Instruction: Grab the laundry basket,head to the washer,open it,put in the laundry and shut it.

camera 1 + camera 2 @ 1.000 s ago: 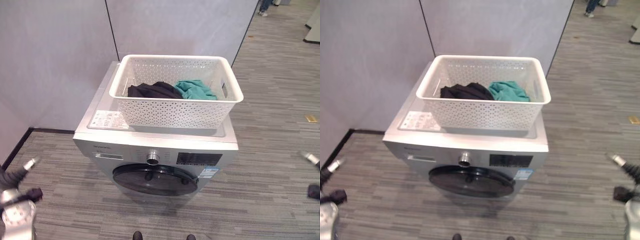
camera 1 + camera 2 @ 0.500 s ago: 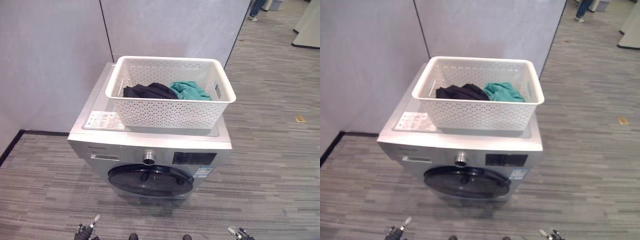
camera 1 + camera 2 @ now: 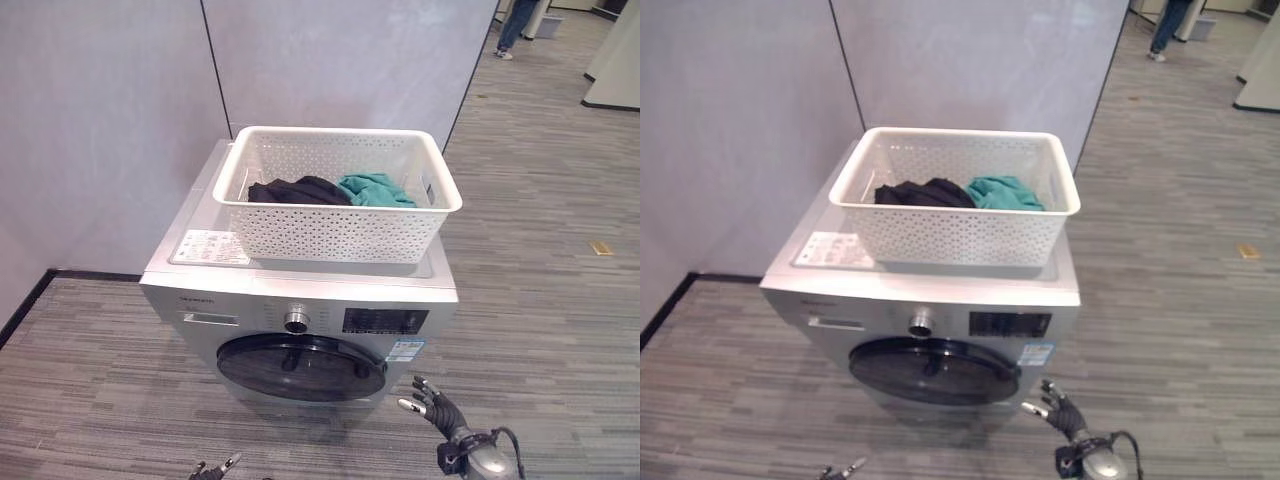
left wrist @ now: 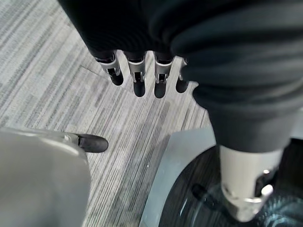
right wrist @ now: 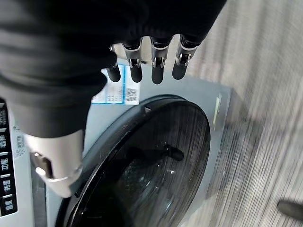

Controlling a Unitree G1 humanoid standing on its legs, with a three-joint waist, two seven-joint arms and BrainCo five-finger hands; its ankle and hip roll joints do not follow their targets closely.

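I see open floor (image 3: 540, 330) to the washer's (image 3: 300, 300) right and before its shut door (image 3: 300, 367). Grey walls (image 3: 100, 120) close off its back and left; the basket (image 3: 335, 195) covers its top.

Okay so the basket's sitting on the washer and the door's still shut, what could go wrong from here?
1. The laundry basket sits on top of the washer, near its front edge; jolting the machine while pulling the round door might shift it.
2. The right hand, fingers straight, hangs low beside the door's right edge; a poor approach could bump the glass instead of catching the door.
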